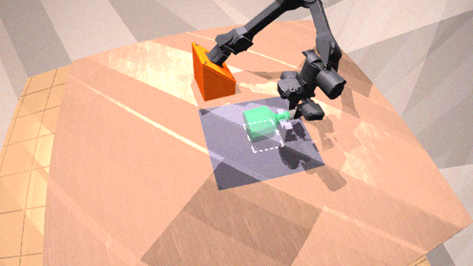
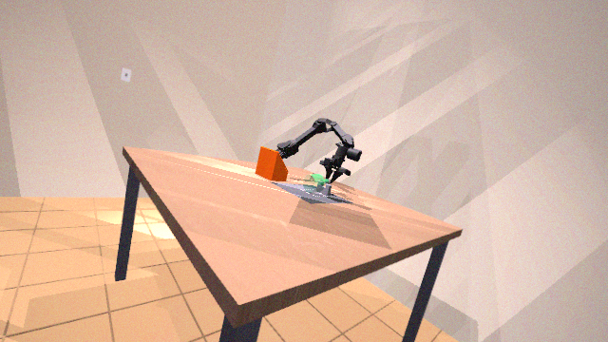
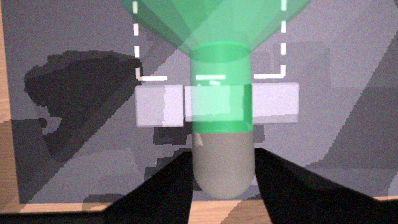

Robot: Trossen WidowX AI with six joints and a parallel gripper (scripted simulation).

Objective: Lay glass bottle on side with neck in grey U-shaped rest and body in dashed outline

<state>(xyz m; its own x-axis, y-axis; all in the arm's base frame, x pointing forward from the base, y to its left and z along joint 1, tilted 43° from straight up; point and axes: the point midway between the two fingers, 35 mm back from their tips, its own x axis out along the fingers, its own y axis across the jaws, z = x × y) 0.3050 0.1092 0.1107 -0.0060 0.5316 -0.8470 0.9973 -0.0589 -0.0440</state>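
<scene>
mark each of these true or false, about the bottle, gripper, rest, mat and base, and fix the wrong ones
1. The black parallel-jaw gripper is shut on the grey neck end of the green glass bottle. True.
2. The bottle stands upright. False: it lies on its side, neck towards the gripper.
3. In the wrist view, the neck crosses over the grey U-shaped rest. True.
4. The dashed outline is black. False: it is white.
5. The arm's base block is orange. True.
</scene>
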